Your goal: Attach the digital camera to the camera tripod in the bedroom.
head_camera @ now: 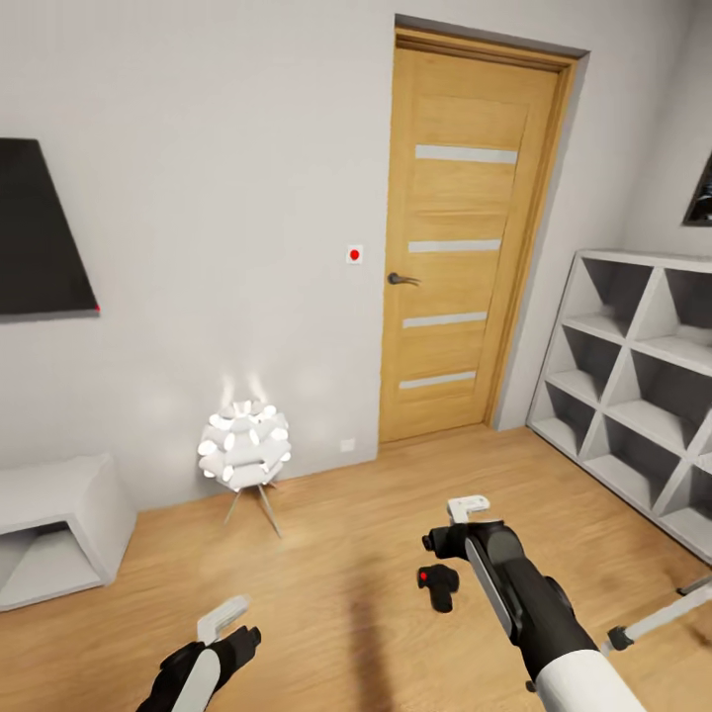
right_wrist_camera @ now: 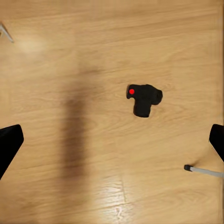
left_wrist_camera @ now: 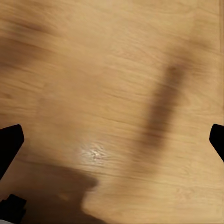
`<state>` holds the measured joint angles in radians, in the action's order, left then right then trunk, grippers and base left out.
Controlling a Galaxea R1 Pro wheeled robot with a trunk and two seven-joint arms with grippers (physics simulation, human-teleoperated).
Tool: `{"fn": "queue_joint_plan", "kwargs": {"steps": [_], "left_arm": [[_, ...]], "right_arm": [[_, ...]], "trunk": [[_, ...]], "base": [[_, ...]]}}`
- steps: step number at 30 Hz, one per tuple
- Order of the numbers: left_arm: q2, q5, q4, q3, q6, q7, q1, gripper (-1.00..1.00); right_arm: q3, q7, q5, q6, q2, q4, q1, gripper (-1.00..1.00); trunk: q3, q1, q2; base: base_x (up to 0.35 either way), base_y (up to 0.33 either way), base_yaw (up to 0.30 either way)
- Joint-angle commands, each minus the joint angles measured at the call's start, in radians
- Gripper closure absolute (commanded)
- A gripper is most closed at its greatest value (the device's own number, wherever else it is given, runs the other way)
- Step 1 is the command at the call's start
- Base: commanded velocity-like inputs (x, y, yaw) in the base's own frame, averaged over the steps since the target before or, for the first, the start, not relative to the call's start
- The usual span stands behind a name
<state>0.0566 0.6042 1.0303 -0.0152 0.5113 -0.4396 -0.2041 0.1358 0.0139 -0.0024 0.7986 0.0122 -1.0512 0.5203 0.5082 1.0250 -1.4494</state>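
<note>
The digital camera [head_camera: 436, 585] lies on the wood-plank floor, a small black body with a red dot. My right gripper [head_camera: 469, 508] hovers above and just beyond it, open. In the right wrist view the digital camera [right_wrist_camera: 143, 99] lies well below the right gripper [right_wrist_camera: 112, 144], whose black fingertips [right_wrist_camera: 9, 144] stand far apart at the frame's sides. A thin silver leg of the camera tripod [head_camera: 657, 619] with a black foot enters at the lower right; the same leg of the camera tripod [right_wrist_camera: 203, 171] shows near the camera. My left gripper [head_camera: 223, 617] hangs open over bare floor [left_wrist_camera: 112, 93].
An oak door [head_camera: 465, 247] stands shut in the far grey wall. White cube shelving [head_camera: 633, 376] lines the right wall. A glowing white lamp [head_camera: 244, 445] on thin legs stands by the wall, a low grey unit [head_camera: 59, 524] sits at left, and a black panel [head_camera: 40, 237] hangs above it.
</note>
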Motion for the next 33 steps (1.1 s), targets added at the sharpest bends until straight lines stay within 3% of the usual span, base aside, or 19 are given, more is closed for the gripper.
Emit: {"fn": "queue_joint_plan", "kwargs": {"steps": [1, 10, 15, 28, 33], "left_arm": [[0.001, 0.011, 0.002, -0.002, 0.003, -0.007, 0.000, -1.00], [-0.002, 0.004, -0.001, -0.003, -0.001, -0.008, 0.005, -1.00], [-0.003, 0.000, -0.001, -0.003, -0.002, -0.014, 0.006, -1.00], [-0.005, 0.000, -0.001, -0.007, -0.002, -0.020, 0.007, -1.00], [-0.009, 0.002, -0.002, -0.012, -0.002, -0.020, 0.010, -1.00]], "right_arm": [[0.001, 0.001, 0.001, 0.005, 0.000, -0.001, 0.001, -1.00], [0.014, 0.001, 0.002, 0.009, 0.001, -0.025, -0.004, -1.00], [0.090, 0.001, 0.002, 0.009, -0.002, -0.059, -0.034, -1.00], [0.110, 0.004, 0.001, 0.009, -0.003, -0.069, -0.044, -1.00], [0.112, 0.046, 0.003, 0.008, -0.004, -0.069, -0.046, -1.00]], "trunk": [[0.002, 0.000, -0.001], [0.007, 0.000, -0.001], [0.011, 0.000, -0.001], [0.021, 0.000, -0.001], [0.025, 0.000, -0.001]], "base": [[0.000, 0.000, -0.249], [0.097, -0.065, -0.216], [0.222, -0.218, -0.188], [0.182, -0.264, -0.171], [0.058, -0.119, -0.122]]}}
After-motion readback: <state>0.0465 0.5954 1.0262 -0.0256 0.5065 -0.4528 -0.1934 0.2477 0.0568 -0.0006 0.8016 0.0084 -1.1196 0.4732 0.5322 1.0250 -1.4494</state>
